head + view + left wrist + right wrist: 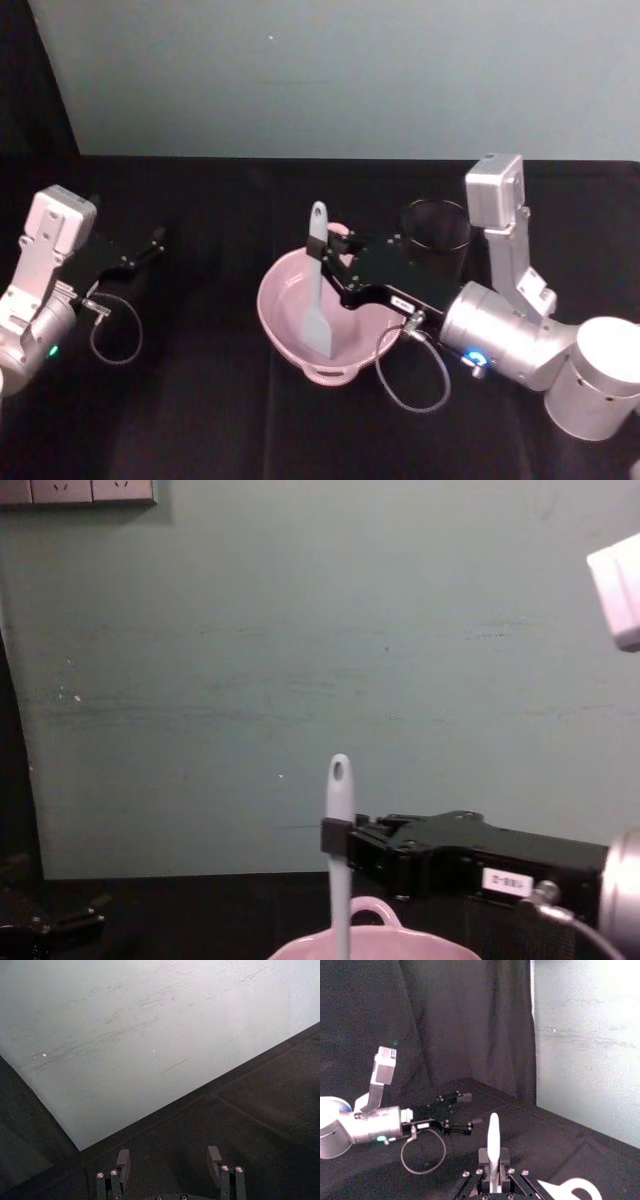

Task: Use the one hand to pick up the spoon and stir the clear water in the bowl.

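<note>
Right pincer (333, 257) hangs over the far rim of the pink bowl (275, 280), near the middle of the black worktop (200, 400). Its jaws are closed tight on the upper handle of the spoon (318, 290). From the chest view the pincer (338, 838) grips just below the oval hole, and the spoon (339, 800) stands nearly upright. Its flat blade points down inside the bowl, low against the near inner wall. The bowl's small loop handle (372, 908) shows just beside the shaft.

On the side of the black pincer body sits a small white label (505, 882). It carries dark characters, but I cannot read them from where I stand. A grey cable (410, 375) loops down from the wrist onto the worktop beside the bowl.

Behind the right pincer, touching nothing that I can see, stands a black mesh cup (435, 235).

Off at the left edge the left pincer (155, 240) is parked low over the cloth, jaws spread wide and holding nothing.

White socket plates (90, 490) sit high on the pale green wall (300, 660).
</note>
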Robot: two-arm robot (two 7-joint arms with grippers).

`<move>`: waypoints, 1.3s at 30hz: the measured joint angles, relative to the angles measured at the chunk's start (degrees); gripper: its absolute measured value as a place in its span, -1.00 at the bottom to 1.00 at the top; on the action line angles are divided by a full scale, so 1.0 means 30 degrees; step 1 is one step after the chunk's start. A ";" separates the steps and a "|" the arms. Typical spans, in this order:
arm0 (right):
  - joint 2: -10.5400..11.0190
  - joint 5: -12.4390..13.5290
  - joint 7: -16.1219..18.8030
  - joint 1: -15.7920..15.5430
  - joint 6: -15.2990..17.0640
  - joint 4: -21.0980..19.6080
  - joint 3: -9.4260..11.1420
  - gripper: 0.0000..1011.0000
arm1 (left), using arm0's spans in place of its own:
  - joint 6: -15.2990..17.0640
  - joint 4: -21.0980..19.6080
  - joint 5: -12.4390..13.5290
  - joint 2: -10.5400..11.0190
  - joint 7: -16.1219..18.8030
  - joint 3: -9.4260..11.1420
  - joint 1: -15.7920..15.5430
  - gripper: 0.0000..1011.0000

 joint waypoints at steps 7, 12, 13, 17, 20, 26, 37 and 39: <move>-0.1099 -0.0407 -0.0075 0.0897 -0.0655 0.1517 -0.0614 -0.78 | 0.0000 0.0000 0.0000 -0.0001 0.0000 -0.0001 0.0000 1.00; -0.1979 -0.0975 -0.0391 0.1643 -0.1339 0.2895 -0.0786 -0.78 | 0.0000 0.0001 0.0000 -0.0001 0.0000 0.0000 0.0000 1.00; -0.2062 -0.1040 -0.0432 0.1712 -0.1413 0.3013 -0.0786 -0.78 | 0.0001 0.0000 0.0000 -0.0001 0.0000 0.0000 0.0000 1.00; -0.2555 -0.1479 -0.0834 0.2124 -0.1881 0.3799 -0.0649 -0.78 | 0.0000 0.0000 0.0001 0.0000 -0.0001 -0.0001 0.0000 1.00; -0.2845 -0.1852 -0.1141 0.2389 -0.2134 0.4348 -0.0396 -0.78 | 0.0001 0.0000 -0.0001 0.0000 0.0000 -0.0001 0.0000 1.00; -0.2952 -0.2409 -0.1511 0.2516 -0.2473 0.4752 0.0014 -0.78 | 0.0000 0.0000 0.0000 0.0000 0.0000 -0.0002 0.0000 1.00; -0.2141 -0.2681 -0.1150 0.2011 -0.2160 0.3999 0.0913 -0.78 | 0.0000 0.0000 0.0000 0.0000 0.0000 -0.0001 0.0000 1.00; -0.1808 -0.2498 -0.0859 0.1692 -0.1974 0.3442 0.1073 -0.78 | 0.0000 0.0000 0.0000 0.0000 0.0000 0.0000 0.0000 1.00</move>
